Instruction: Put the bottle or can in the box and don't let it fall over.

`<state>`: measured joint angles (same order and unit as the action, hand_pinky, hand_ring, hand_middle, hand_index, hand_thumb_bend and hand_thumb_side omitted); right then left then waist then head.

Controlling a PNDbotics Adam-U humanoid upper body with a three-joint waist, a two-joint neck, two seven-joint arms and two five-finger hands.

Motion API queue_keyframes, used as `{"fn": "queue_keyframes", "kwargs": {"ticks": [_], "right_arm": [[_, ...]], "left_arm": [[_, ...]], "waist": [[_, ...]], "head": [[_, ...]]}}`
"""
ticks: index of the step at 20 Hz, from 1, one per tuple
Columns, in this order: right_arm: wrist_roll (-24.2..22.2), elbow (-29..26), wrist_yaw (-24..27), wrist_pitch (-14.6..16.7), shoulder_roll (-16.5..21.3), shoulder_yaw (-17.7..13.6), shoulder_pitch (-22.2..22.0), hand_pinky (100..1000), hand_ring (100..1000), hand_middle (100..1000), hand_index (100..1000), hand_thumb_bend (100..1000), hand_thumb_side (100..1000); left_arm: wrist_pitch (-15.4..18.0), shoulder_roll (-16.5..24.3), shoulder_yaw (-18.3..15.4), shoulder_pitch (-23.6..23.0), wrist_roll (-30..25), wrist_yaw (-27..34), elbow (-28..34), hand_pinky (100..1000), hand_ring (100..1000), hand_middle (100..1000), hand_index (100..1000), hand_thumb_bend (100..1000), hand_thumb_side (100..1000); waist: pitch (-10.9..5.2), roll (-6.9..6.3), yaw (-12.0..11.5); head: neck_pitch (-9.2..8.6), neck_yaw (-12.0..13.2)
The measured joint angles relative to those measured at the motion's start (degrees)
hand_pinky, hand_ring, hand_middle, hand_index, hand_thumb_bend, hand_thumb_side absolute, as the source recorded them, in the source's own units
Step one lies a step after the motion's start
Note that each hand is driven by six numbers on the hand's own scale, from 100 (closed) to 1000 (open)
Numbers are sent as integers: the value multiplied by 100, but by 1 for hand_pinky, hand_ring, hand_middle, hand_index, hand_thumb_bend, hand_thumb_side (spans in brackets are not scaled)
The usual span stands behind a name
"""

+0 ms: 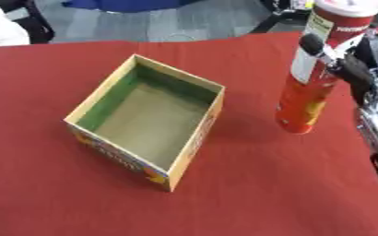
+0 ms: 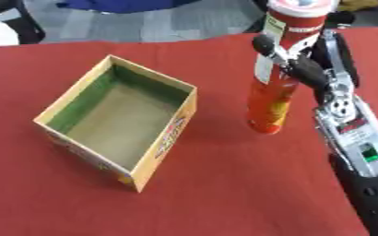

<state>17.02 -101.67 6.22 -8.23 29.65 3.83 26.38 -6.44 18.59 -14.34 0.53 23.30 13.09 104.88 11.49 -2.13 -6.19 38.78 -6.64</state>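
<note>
- So the right hand (image 2: 305, 64) has its fingers curled round the tall red can (image 2: 274, 87) (white lid up top).
- Can's upright, right of the open cardboard box (image 2: 164, 138), on or just above the red tablecloth (image 1: 265, 184).

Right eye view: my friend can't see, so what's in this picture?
The robot's right hand is wrapped around a tall red can, upright, on the right. Left of it, an open, empty cardboard box sits on a red table.

Right hand (image 2: 305, 69) raised, fingers curled in grasp.
</note>
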Motion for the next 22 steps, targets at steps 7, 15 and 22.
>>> {"fn": "queue_keyframes", "kwargs": {"ticks": [7,15,22], "right_arm": [[-238,-310,-84,-214,-26,173,543,689,511,224,223,1000,541],[-642,-377,-279,-465,-364,461,1423,693,513,227,228,1000,541],[-922,-104,-401,-636,-813,702,2189,692,514,235,238,1000,541]], "left_arm": [[1,3,0,-3,0,0,0,724,796,756,788,421,774],[5,6,0,-10,-5,0,0,724,795,755,788,422,773],[16,8,1,-10,-16,0,0,724,794,754,788,424,772]], "waist": [[-49,9,-16],[-138,15,-56],[-166,34,-98]], "head": [[50,-6],[94,-33],[101,-51]]}}
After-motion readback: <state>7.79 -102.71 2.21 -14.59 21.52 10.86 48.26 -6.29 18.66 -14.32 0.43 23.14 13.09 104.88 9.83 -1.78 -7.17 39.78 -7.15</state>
